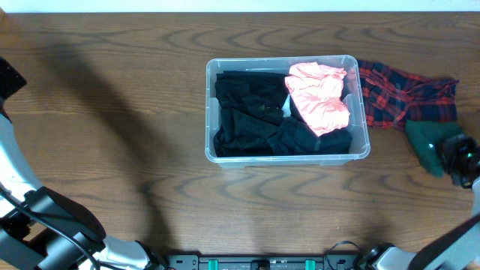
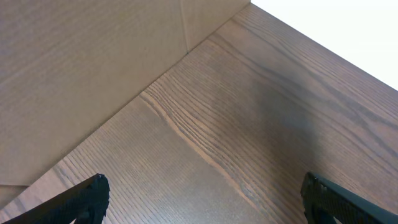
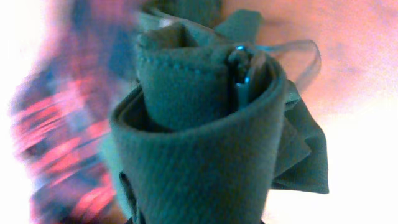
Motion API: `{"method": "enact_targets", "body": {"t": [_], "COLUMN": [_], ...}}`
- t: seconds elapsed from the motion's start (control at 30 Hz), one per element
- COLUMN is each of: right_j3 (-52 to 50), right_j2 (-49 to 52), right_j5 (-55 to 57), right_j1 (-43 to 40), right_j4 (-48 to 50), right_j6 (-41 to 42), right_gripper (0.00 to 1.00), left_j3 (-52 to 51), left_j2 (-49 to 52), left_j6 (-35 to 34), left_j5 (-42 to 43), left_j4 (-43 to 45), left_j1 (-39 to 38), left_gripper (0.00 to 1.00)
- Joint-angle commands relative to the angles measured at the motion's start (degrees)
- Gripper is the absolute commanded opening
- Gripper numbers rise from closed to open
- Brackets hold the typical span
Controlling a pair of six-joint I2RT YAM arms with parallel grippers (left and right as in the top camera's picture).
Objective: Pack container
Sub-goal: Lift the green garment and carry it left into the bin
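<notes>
Container (image 1: 212,112) sits mid-table (image 1: 112,150), upright, open top. It's loaded with black clothing (image 1: 251,116) across the left and centre, and a pink garment (image 1: 321,96) is piled on top at the right end. A red plaid cloth (image 1: 401,94) lies on the table just outside the container's right wall, touching or nearly touching the rim. The green cloth (image 1: 429,141) is just below and right of the plaid, overlapping its edge. Right gripper (image 1: 461,159) is at the green cloth's right side. In the wrist view the fabric is bunched into a tight roll filling the frame, so the jaws read as clamped on it, with the fingers mostly hidden. Left gripper (image 2: 205,190) is far left over bare wood, fingers (image 2: 87,198) spread wide, holding nothing.
</notes>
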Motion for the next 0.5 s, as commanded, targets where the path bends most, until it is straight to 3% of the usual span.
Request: {"method": "enact_targets", "body": {"t": [0.0, 0.2, 0.47], "right_j3": [5.5, 11.0, 11.3], "right_j2": [-9.1, -18.6, -19.1], "right_j5": [-6.0, -5.6, -4.0], "right_j1": [5.1, 16.9, 34.0], "right_j4": [-2.3, -2.9, 4.8], "right_j6": [-5.5, -3.7, -0.1], "right_gripper": [0.01, 0.01, 0.01], "left_j3": [0.4, 0.4, 0.4], "left_j2": [-0.2, -0.2, -0.2], "left_j6": [-0.7, -0.7, -0.7], "left_j5": [-0.3, -0.3, -0.3], "left_j4": [0.0, 0.0, 0.0], "left_j1": [0.2, 0.2, 0.2], "left_gripper": [0.98, 0.98, 0.98]}}
